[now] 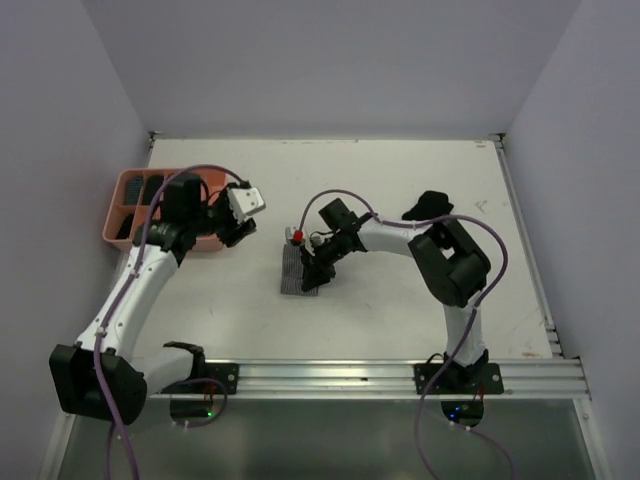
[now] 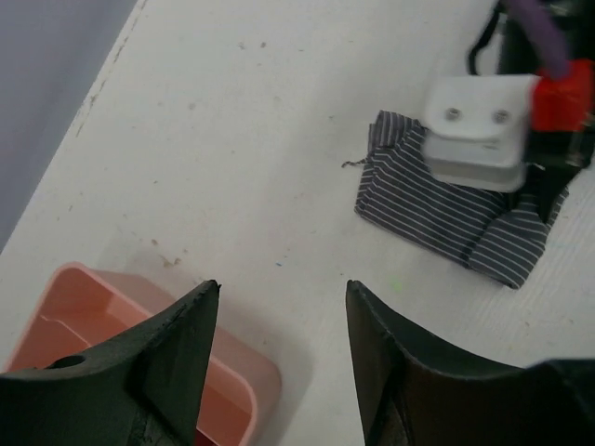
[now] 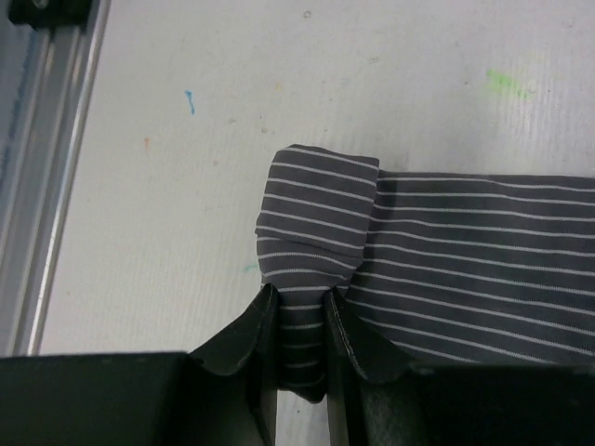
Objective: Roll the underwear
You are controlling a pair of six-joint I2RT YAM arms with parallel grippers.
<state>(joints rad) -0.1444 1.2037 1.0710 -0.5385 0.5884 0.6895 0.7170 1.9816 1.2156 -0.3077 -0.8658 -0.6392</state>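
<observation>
The grey-and-white striped underwear (image 1: 296, 275) lies flat on the white table, left of centre. My right gripper (image 1: 318, 262) is down on it, shut on a rolled fold at one end. In the right wrist view the two fingers (image 3: 265, 325) pinch that small rolled end, and the rest of the striped underwear (image 3: 474, 251) spreads flat to the right. My left gripper (image 1: 238, 232) hangs open and holds nothing. It is above the table by the tray's corner, well left of the striped underwear (image 2: 437, 209). A black underwear piece (image 1: 428, 206) lies behind the right arm.
The salmon-pink compartment tray (image 1: 122, 212) sits at the far left with dark items in it. Its corner (image 2: 232, 358) shows under my left fingers. The right arm's white wrist housing (image 2: 476, 130) hovers over the striped cloth. A metal rail (image 1: 400, 372) runs along the near edge.
</observation>
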